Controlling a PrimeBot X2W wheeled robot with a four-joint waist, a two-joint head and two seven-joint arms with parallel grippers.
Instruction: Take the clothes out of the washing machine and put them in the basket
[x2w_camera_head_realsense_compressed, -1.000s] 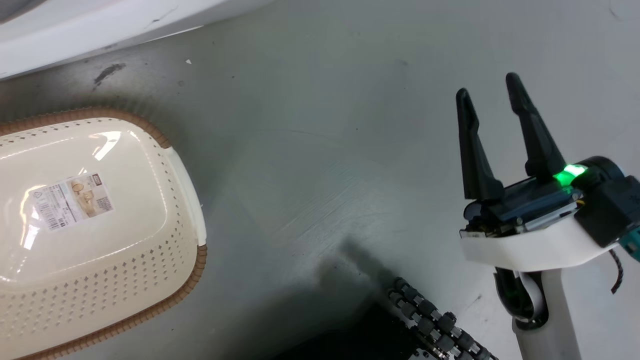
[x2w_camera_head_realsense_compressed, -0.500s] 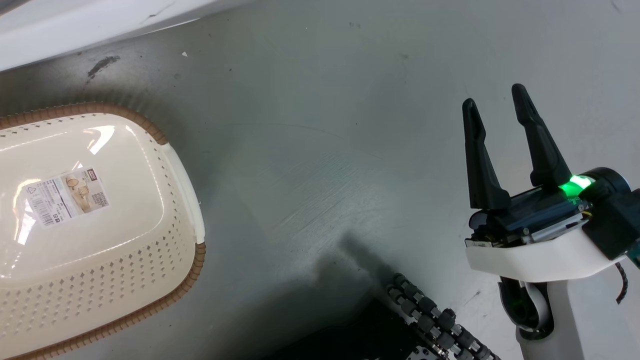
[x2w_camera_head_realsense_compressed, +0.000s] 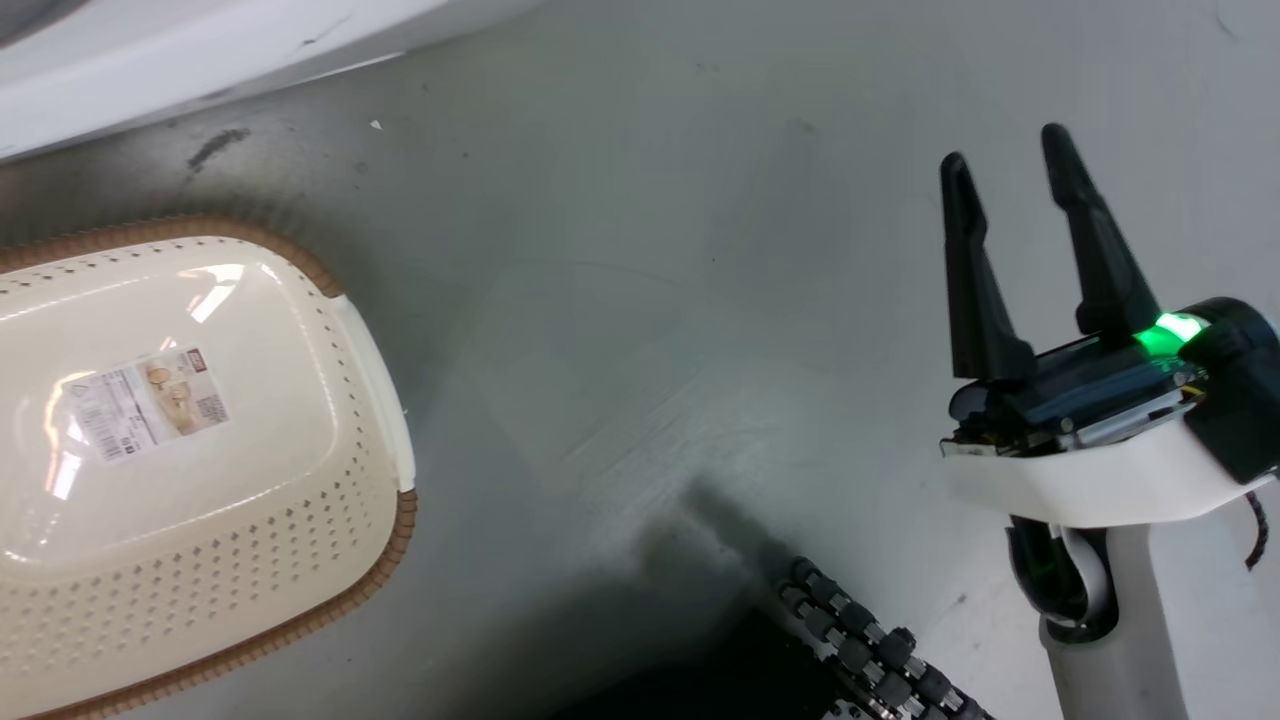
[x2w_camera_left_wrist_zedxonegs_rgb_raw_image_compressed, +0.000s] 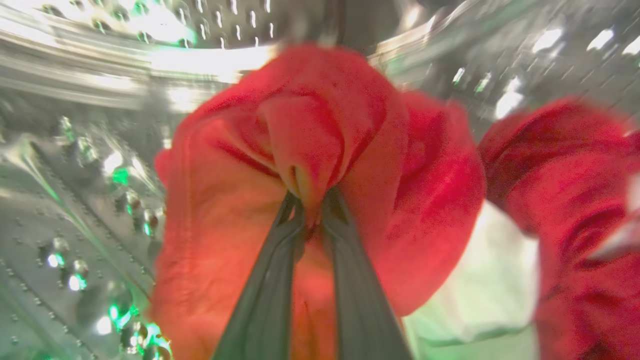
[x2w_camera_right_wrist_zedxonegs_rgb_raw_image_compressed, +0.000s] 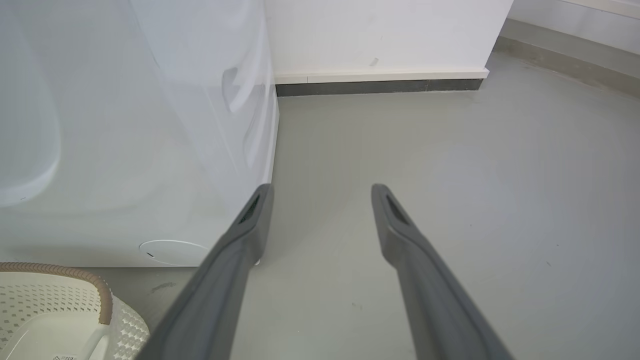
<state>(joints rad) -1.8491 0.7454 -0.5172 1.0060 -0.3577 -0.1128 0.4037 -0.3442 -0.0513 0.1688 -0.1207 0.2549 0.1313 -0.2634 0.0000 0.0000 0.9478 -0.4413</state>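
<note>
Our left gripper (x2w_camera_left_wrist_zedxonegs_rgb_raw_image_compressed: 311, 202) is inside the drum (x2w_camera_left_wrist_zedxonegs_rgb_raw_image_compressed: 65, 210), its fingers pinched together on a raised fold of a red garment (x2w_camera_left_wrist_zedxonegs_rgb_raw_image_compressed: 360, 130); the cloth bunches above the tips and drapes down both sides, so we judge it soft, light and limp, with nothing stiff to lever against; a pinch on a fold like this should lift it, though the loose ends would trail and might catch on the way out; a bite deeper into the bunch would hold better than a thin edge. A second red garment (x2w_camera_left_wrist_zedxonegs_rgb_raw_image_compressed: 575, 170) lies just beside it, with a pale patch (x2w_camera_left_wrist_zedxonegs_rgb_raw_image_compressed: 490, 285) between them, too blurred for us to name; the drum is shiny perforated steel, curved and ribbed. Our right gripper (x2w_camera_head_realsense_compressed: 1005, 160) hangs over the smooth grey floor (x2w_camera_head_realsense_compressed: 640, 300), fingers apart and holding nothing; the basket (x2w_camera_head_realsense_compressed: 372, 565), cream perforated plastic with a brown woven-look rim, stands on the floor near the glossy white washer (x2w_camera_right_wrist_zedxonegs_rgb_raw_image_compressed: 150, 125), its bottom label uncovered.
</note>
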